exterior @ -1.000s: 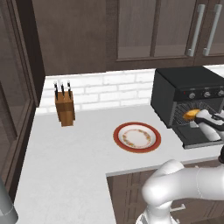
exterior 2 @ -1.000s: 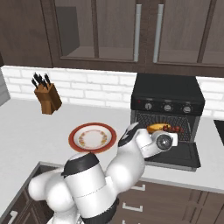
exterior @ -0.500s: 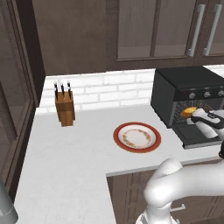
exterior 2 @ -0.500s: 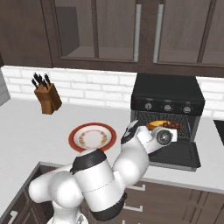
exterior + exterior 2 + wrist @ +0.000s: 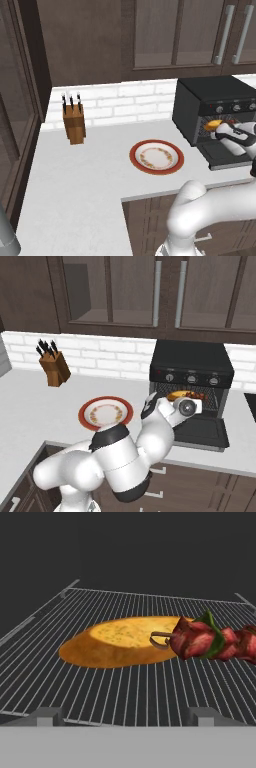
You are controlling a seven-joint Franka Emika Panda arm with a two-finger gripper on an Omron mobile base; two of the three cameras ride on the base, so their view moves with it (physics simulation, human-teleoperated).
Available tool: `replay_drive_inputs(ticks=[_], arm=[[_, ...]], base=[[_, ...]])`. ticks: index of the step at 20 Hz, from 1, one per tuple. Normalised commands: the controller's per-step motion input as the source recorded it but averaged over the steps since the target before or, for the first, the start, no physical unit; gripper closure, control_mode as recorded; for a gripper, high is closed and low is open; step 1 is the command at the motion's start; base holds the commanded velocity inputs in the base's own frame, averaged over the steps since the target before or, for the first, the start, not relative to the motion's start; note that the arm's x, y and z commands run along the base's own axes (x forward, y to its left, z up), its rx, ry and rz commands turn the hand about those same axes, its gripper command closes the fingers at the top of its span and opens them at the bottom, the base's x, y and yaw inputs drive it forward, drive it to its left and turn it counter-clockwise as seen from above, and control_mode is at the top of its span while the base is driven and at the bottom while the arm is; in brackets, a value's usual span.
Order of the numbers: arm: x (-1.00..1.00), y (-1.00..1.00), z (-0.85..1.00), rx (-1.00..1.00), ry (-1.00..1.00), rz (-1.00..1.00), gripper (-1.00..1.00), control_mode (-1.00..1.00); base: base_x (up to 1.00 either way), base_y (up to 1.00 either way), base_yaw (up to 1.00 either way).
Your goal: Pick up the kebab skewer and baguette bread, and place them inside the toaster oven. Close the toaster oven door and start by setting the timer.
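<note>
Black and boxy, the toaster oven (image 5: 191,368) sits at the right end of the white counter (image 5: 75,175), close to the brick wall. The toaster oven door (image 5: 202,431) hangs open and flat, out near the counter's front edge. On the wire rack (image 5: 75,662) inside lie the baguette bread (image 5: 120,643) and the kebab skewer (image 5: 212,642), touching. The gripper (image 5: 125,717) is at the oven mouth, fingers spread wide, holding nothing. The plate (image 5: 156,156) sits to the left; the knife block (image 5: 74,121) stands farther left.

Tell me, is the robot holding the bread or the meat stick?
Neither. Its fingers are open and empty; the baguette bread and kebab skewer lie on the oven rack.
</note>
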Motion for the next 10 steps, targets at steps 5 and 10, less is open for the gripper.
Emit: replay_drive_inputs(ticks=[5, 10], arm=[[0.11, 0.0, -0.17, 0.0, 0.0, 0.0, -1.0, -1.0], [0.13, 0.0, -0.17, 0.0, 0.0, 0.0, -1.0, -1.0]], base=[[0.0, 0.0, 0.0], [0.0, 0.0, 0.0]])
